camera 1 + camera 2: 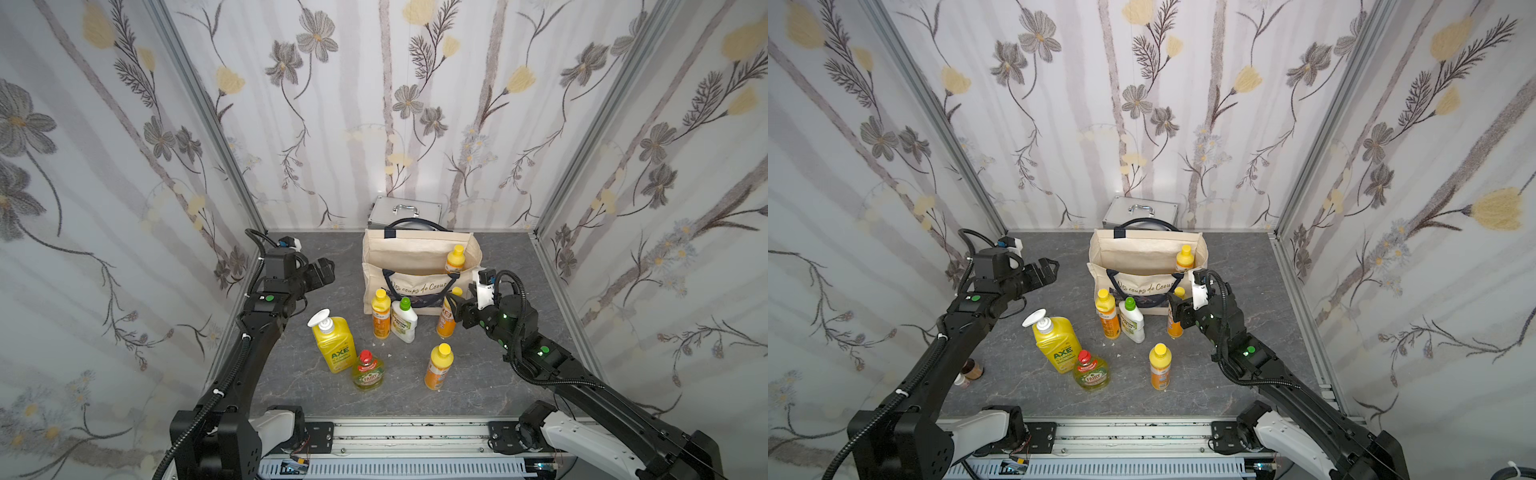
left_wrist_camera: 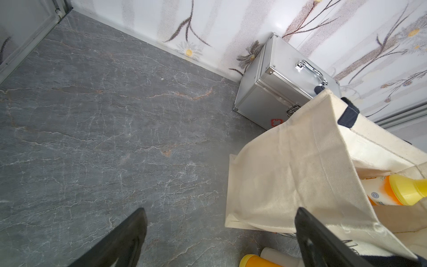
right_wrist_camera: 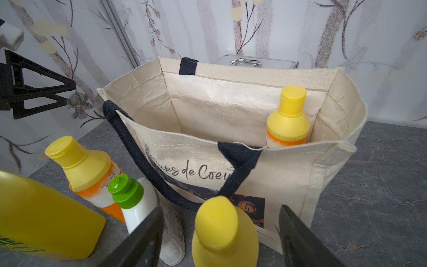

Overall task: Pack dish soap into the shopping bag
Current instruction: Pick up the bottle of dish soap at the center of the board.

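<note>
The right pincer (image 3: 221, 208) stands wide, its black fingers (image 3: 145, 235) on either side of a slim orange bottle (image 3: 225, 233) with a yellow cap. A gap shows on each side of the bottle, so nothing is gripped. That bottle stands upright on the grey tabletop (image 1: 399, 395), just in front of the shopping bag (image 3: 231, 104) near its right front corner. Inside the bag, against its right end, a second orange bottle (image 3: 288, 118) stands upright. A third orange bottle (image 1: 380, 320) and the white green-capped bottle (image 1: 404, 322) stand side by side before the bag's front. Nearer the robot are the AXE pump bottle (image 1: 334, 347), the Fairy bottle (image 1: 368, 374) just beside it, and a fourth orange bottle (image 1: 438, 368). The left pincer (image 2: 219, 210) is wide too and empty, hovering over bare tabletop to the bag's left, well apart from every bottle. A silver case (image 1: 405, 210) sits behind the bag
</note>
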You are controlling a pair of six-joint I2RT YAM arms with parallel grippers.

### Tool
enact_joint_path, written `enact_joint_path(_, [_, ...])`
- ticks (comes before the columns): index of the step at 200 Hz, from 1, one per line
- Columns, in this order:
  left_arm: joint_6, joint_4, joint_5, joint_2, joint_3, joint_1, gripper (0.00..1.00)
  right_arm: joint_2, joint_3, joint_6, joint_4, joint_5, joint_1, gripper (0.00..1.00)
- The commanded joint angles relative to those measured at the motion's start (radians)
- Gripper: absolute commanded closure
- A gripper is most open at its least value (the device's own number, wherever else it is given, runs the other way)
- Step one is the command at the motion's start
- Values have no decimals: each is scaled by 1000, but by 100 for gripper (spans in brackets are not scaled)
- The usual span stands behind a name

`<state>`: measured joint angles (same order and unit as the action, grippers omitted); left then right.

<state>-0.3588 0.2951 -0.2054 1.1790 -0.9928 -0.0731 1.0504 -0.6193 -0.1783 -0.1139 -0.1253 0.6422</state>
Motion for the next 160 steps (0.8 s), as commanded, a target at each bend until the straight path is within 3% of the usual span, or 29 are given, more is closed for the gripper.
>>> enact_joint_path(1, [8,-24,8,-1,2,-1,0,5,-7,10,-50,-14,1,26])
enact_joint_path(108, [6,-11,18,-1,-1,-2,0,31,-2,16,-71,-38,1,26])
enact_joint_path(160, [10,-7,21,-5,-1,-2,0,52,-17,26,-69,-42,1,31])
